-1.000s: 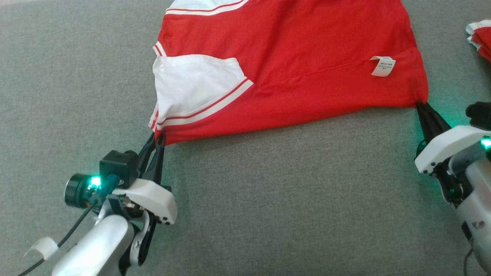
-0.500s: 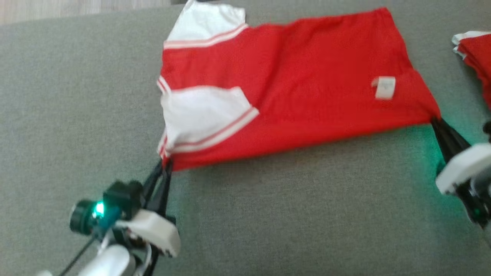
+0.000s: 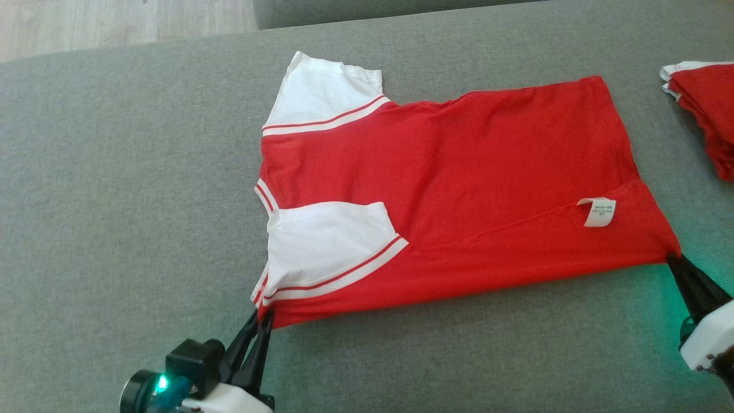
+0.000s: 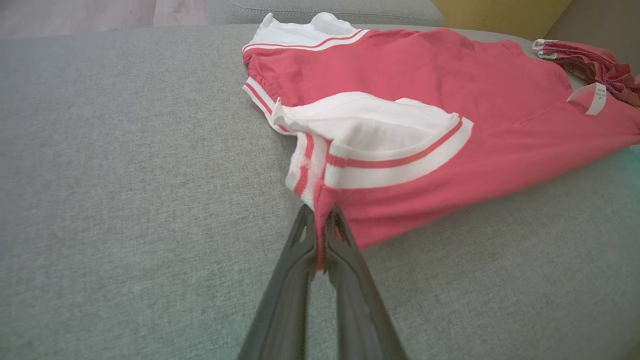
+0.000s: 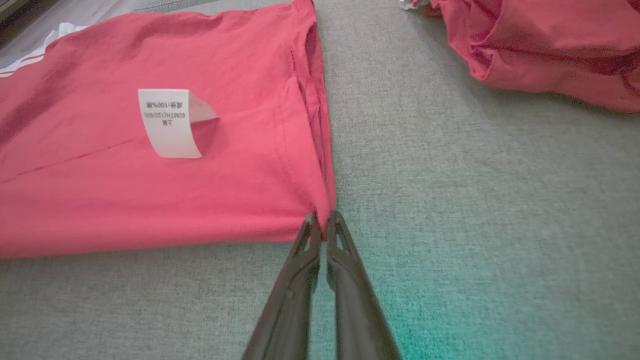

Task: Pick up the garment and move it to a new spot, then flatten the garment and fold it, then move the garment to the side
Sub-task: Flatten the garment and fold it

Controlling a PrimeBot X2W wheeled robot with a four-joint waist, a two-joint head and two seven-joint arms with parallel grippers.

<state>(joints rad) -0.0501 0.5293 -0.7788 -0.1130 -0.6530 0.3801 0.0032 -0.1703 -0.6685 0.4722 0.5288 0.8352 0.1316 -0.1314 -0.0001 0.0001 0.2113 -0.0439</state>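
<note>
Left gripper is pinching the shirt at its near-left corner, jaws clamped together on a bit of red cloth right under the striped cuff. The left wrist view is showing the cloth running down into the pinch. Right gripper is doing the same at the near-right corner, jaws closed tight on the hem end. I'm holding both corners at once so the near edge is pulling into a straight line between them. I'm reading this as the folding step, with tension along that edge taking slack out of the body. Shirt is lying roughly mid-cushion, mostly flat, side-on to me, neck end left and hem right. Near sleeve is lying folded in over the red body, probably because the near side of the shirt has been folded over. Tag is sticking up near the right corner, so I'm guessing the shirt is inside out. A shallow crease is running from the near sleeve toward the tag. Far sleeve is spreading flat past the far edge. Further right, well apart from the shirt, a second red pile is sitting at the cushion's side, likely the drop-off area. Wood floor is showing beyond.
</note>
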